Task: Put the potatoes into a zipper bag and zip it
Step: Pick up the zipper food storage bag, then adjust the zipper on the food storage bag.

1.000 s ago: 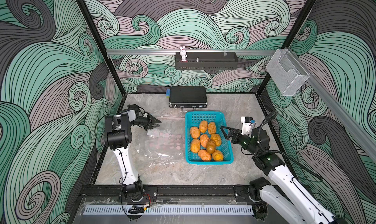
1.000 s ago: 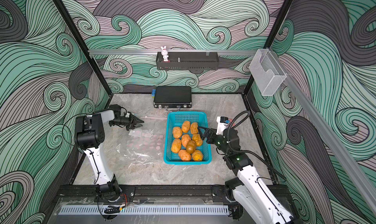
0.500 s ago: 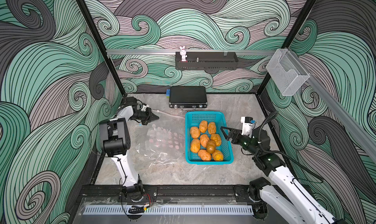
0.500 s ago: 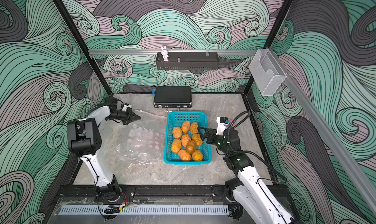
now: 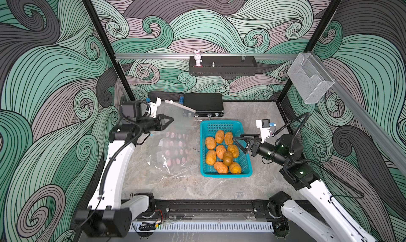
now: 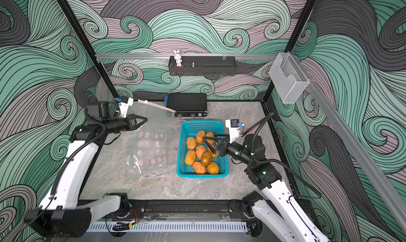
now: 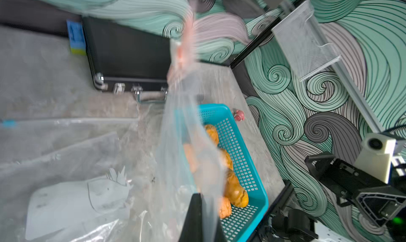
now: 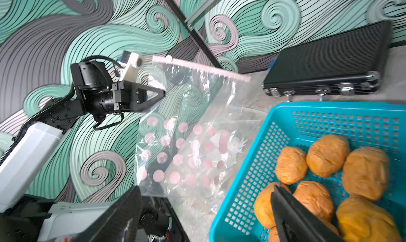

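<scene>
Several orange-tan potatoes [image 5: 220,152], one of them darker brown [image 5: 227,160], lie in a teal basket [image 5: 226,175]. The zipper bag [image 5: 175,146] is clear with pink dots. Its pink-white zipper strip [image 5: 181,106] hangs raised above the table. My left gripper [image 5: 172,120] is shut on the bag's side edge and holds that part up; in the left wrist view the film [image 7: 186,124] runs out from between the jaws of this gripper [image 7: 203,219]. My right gripper [image 5: 239,145] is open high above the potatoes [image 8: 327,155] at the basket's right side, its fingers [image 8: 285,210] around nothing.
A black case [image 5: 203,102] lies at the back of the table, just behind the basket. A small pink object [image 7: 239,115] sits on the table past the basket's far corner. A dark shelf [image 5: 223,66] with a bunny figure and a clear bin [image 5: 309,80] hang on the walls.
My left gripper has shut on the bag's edge and lifted it, so the zipper strip rose off the table. The right gripper has stayed open over the basket.
</scene>
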You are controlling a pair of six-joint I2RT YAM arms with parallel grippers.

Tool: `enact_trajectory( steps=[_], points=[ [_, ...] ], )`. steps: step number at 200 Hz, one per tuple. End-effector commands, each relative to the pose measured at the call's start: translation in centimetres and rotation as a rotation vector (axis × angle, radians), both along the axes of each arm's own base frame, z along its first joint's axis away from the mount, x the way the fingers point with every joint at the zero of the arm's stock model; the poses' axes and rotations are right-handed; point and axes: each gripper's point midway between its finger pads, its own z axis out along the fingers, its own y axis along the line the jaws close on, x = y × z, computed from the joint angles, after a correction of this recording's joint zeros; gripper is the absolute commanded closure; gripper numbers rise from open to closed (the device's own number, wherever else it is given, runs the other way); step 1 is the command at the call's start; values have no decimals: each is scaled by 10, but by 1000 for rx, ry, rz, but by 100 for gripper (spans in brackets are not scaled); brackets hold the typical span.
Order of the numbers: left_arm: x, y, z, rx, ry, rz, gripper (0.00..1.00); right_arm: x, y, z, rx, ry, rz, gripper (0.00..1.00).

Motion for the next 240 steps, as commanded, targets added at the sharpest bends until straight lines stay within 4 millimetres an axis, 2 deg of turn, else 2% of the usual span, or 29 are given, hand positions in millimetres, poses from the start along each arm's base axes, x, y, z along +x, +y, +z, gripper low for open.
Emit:
enact_trajectory(
  steps=[1,12,27,41,54,72,102,122,156,187,199,240],
  points=[
    [-27,-1,50,85,-330,-35,100,-22,11,34,1,-113,110,11],
    [-51,-11,68,106,-474,-121,100,-28,15,46,-2,-162,138,11],
    [-88,-27,79,153,-672,-269,100,-37,19,64,0,-228,178,11],
    [-125,-39,79,231,-842,-424,100,-46,21,76,-10,-276,216,10],
    [-138,-42,78,280,-904,-454,100,-53,21,86,-28,-319,238,10],
    [-162,-52,68,302,-997,-591,100,-69,22,94,-58,-401,299,9],
    [-181,-60,57,292,-1054,-689,100,-99,29,85,-154,-572,453,6],
    [-190,-62,51,288,-1079,-712,100,-112,34,67,-243,-675,544,7],
    [-205,-64,39,281,-1093,-767,100,-108,36,72,-341,-856,550,8],
    [-214,-64,29,292,-1102,-783,100,-84,33,91,-412,-838,440,11],
    [-216,-65,26,293,-1107,-787,100,-81,31,95,-424,-821,419,11],
    [-213,-66,20,288,-1109,-792,100,-94,33,71,-468,-747,533,11]
  ],
)
